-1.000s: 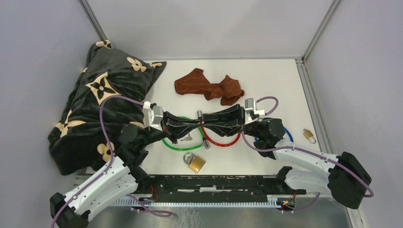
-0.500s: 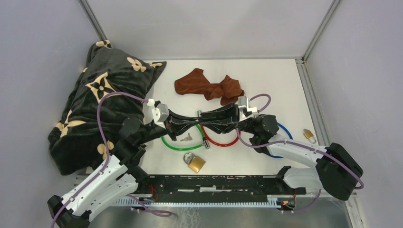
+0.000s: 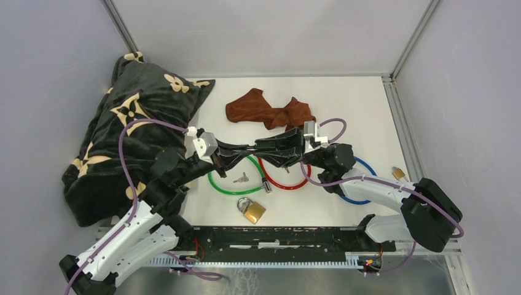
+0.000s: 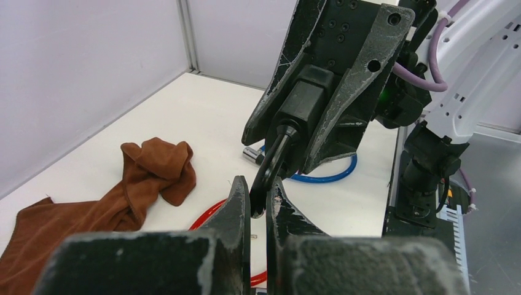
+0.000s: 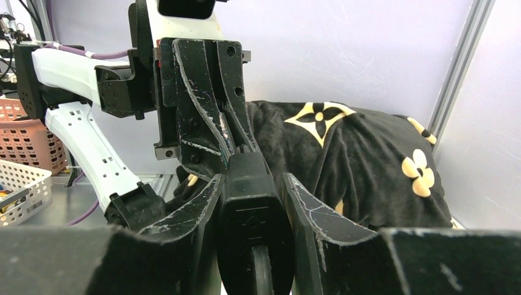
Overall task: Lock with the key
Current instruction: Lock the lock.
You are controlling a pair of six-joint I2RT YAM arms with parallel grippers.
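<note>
A brass padlock (image 3: 252, 210) and loose keys (image 3: 241, 179) lie nearest on the worktop (image 3: 356, 104). Above them the left claw (image 4: 258, 206), shut on a thin dark piece (image 4: 270, 166), meets the right claw (image 5: 249, 184) gripping the black lock (image 4: 310, 104); joined, both have drifted farther back, so the locking looks underway.

Black lock body (image 5: 249, 203), held aloft, has a curved black shackle (image 4: 273, 163) protruding.
</note>
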